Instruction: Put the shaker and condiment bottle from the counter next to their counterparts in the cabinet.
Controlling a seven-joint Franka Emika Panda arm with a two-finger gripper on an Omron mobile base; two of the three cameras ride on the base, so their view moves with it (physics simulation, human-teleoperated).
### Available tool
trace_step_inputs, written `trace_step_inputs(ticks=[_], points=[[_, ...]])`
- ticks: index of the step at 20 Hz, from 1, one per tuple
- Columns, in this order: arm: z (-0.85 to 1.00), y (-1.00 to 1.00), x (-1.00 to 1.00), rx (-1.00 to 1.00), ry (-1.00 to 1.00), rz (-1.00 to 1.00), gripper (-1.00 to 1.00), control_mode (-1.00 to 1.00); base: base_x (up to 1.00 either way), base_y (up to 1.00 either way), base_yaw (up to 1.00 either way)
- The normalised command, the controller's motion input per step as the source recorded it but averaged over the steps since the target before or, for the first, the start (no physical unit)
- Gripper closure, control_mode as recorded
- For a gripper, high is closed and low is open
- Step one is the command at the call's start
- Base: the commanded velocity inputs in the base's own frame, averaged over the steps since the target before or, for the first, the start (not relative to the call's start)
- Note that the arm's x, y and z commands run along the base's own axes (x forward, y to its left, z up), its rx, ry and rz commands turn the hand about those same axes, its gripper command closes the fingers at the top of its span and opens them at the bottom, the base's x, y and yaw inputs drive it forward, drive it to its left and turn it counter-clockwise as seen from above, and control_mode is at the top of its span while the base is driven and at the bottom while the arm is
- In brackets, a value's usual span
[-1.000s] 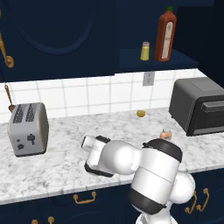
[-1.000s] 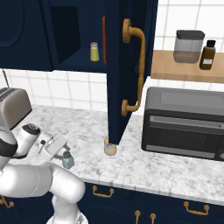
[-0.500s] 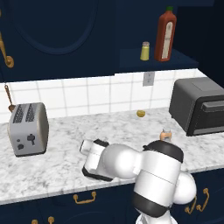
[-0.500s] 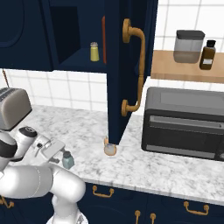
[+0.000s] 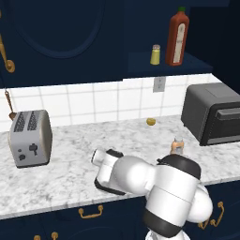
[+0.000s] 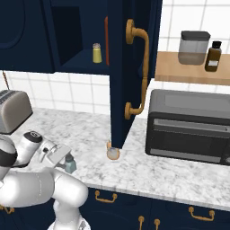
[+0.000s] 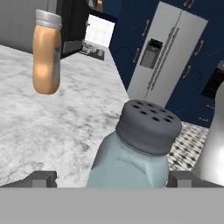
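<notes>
Jaws wide: gripper (image 7: 109, 178) straddles the shaker (image 7: 133, 151) at the counter's (image 6: 148, 168) near edge, fingertips (image 7: 41, 178) cut off low in the hand view, contact unclear. Condiment bottle (image 6: 112, 152) stands farther right, beneath the cabinet (image 6: 130, 67) door, its label unreadable.

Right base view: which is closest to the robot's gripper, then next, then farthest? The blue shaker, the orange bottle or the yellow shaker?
1. Blue shaker: right at the open gripper, on the counter's front edge.
2. Orange bottle: farther right on the counter, below the cabinet door.
3. Yellow shaker: high up on the cabinet shelf.
</notes>
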Motion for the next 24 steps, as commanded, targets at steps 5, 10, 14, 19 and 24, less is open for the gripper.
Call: trace_step_inputs(ticks=[5, 10, 14, 19, 24], points=[[0.00, -0.08, 0.02, 0.00, 0.00, 0.01, -1.00, -1.00, 0.00, 0.00, 0.00], [0.00, 0.00, -0.03, 0.00, 0.00, 0.00, 1.00, -1.00, 0.00, 0.00, 0.00], [0.16, 0.00, 0.00, 0.00, 0.01, 0.00, 1.00, -1.00, 0.00, 0.00, 0.00], [0.68, 0.00, 0.00, -0.01, 0.00, 0.01, 1.00, -1.00, 0.00, 0.00, 0.00], [0.60, 0.00, 0.00, 0.00, -0.04, 0.25, 1.00, -1.00, 0.00, 0.00, 0.00]])
